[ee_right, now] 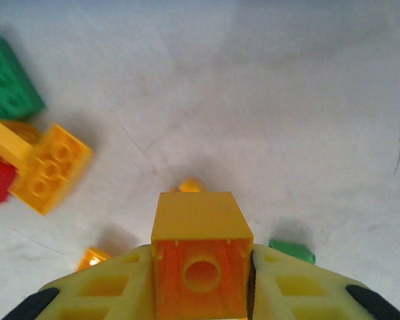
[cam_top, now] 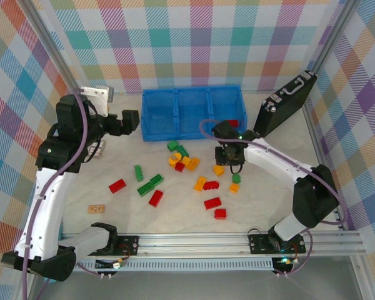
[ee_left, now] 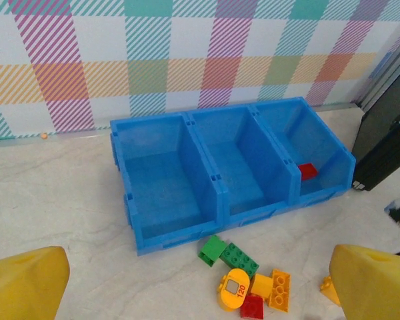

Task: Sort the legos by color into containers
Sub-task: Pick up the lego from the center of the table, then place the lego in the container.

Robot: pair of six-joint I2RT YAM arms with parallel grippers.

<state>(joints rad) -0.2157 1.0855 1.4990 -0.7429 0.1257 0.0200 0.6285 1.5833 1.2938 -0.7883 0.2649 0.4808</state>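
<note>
At the left of the top view, the left gripper (cam_top: 136,120) hangs with its jaws spread wide and nothing between them, just beside the left end of the blue tray (cam_top: 156,134).

In the left wrist view the tray fills the middle of the frame. Its left compartment (ee_left: 161,180) and middle compartment (ee_left: 243,170) look bare. The right compartment (ee_left: 287,133) has one red brick (ee_left: 307,171) against its near wall.

Right of centre in the top view, the right gripper (cam_top: 229,161) is low over the table among the loose legos (cam_top: 181,159). Its jaws are pinched onto an orange-yellow brick (ee_right: 200,227).

The right wrist view shows that brick at bottom centre, squarish and blocky. Its hollow underside faces the camera (one round socket shows), so the studs point away, down toward the table.

From this claw the tray lies up the frame and slightly left. The right arm is the nearer one and already has the brick. My judgement is that red has claimed the right compartment, so the carry should end over the middle or left one.
</note>
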